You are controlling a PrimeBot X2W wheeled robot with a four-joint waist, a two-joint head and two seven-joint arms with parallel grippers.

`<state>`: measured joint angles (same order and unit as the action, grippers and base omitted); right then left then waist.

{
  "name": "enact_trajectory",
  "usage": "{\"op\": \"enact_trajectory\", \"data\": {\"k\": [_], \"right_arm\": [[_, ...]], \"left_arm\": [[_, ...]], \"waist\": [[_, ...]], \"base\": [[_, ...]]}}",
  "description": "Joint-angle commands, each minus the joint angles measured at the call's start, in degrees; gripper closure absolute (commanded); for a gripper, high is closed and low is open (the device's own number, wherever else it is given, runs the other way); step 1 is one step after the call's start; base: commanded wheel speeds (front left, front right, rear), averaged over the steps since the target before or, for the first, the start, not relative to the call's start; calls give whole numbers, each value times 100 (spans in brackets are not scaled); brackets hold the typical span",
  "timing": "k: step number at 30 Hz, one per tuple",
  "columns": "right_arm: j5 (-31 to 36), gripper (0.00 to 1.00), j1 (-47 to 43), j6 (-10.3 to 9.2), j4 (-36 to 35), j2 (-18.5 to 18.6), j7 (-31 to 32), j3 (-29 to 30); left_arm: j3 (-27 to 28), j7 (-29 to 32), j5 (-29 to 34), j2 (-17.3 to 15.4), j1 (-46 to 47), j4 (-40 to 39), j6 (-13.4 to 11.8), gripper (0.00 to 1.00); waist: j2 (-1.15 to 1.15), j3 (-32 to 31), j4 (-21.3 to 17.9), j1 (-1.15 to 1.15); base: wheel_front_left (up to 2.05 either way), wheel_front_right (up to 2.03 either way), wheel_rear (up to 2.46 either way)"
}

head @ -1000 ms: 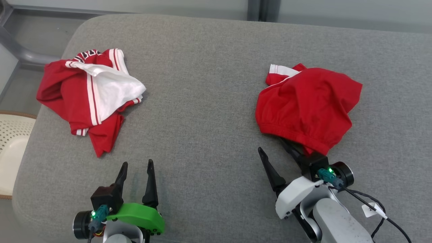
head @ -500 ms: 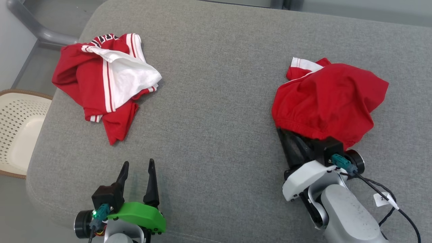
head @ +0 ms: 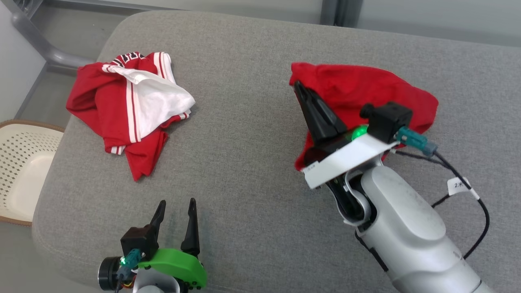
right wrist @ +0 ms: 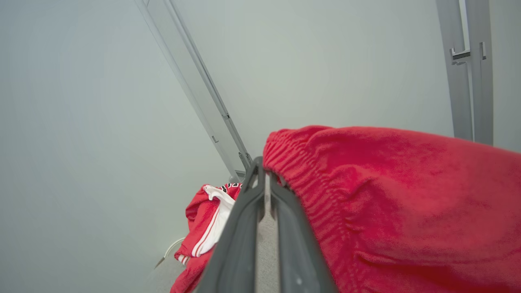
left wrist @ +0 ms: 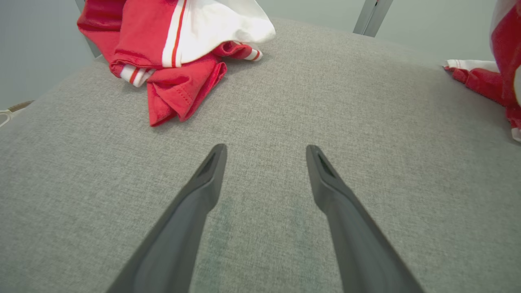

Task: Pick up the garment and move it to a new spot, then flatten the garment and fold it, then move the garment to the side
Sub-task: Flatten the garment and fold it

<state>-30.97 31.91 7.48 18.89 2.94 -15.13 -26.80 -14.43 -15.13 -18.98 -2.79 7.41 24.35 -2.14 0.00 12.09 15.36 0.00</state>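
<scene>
Right claw [head: 300,87] is clamping shut on the gathered elastic waistband [right wrist: 285,162] of the red shorts [head: 366,95]. It's pinching just that edge, and the rest is hanging down below and to the right of the fingers. Shorts are sitting at the right of the surface. In the left wrist view a white-trimmed corner looks to be resting on the fabric, so I'm judging them only part-lifted.

Left claw [head: 176,202] is hanging wide open and empty, low over the near edge.

Handling: I'm reading them as thin knit, light and floppy with no stiffness — likely sagging and bunching however carried. Waistband is the thickest, grippiest part, so it's looking like the right hold. For flattening I'd be taking both waistband corners.

Surface [head: 244,134] is grey woven upholstery, slightly padded — cloth is probably dragging on it, not sliding. A crumpled red-and-white garment [head: 130,106] is lying far left, well apart. A cream perforated basket [head: 24,146] is sitting beside the left edge. A pale wall and grey metal posts [right wrist: 464,81] are standing behind.
</scene>
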Motion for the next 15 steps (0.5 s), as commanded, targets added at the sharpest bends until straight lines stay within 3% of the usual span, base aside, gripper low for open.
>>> {"op": "enact_trajectory", "data": {"k": [1,5,9,11,15], "right_arm": [[-402,100,218,2,-169,6,-4,-67],[-1486,100,618,2,-778,7,-3,-141],[-2118,100,704,2,-1371,12,-3,241],[-2146,100,559,2,-1419,20,-2,612],[-1721,100,225,2,-747,25,-3,1585]], "left_arm": [[1,-3,-52,-21,-78,25,13,0],[28,-3,-37,-20,-180,69,-6,0],[121,-3,26,-17,-291,90,-16,0],[141,-3,41,-17,-306,113,-1,0],[155,-3,54,-17,-265,131,44,0]], "waist": [[0,-158,39,0],[0,-297,9,0],[0,-367,-109,0],[0,-366,-191,0],[0,-320,-357,0]], "base": [[0,0,0],[0,0,0],[0,0,0],[0,0,0],[0,0,0]]}}
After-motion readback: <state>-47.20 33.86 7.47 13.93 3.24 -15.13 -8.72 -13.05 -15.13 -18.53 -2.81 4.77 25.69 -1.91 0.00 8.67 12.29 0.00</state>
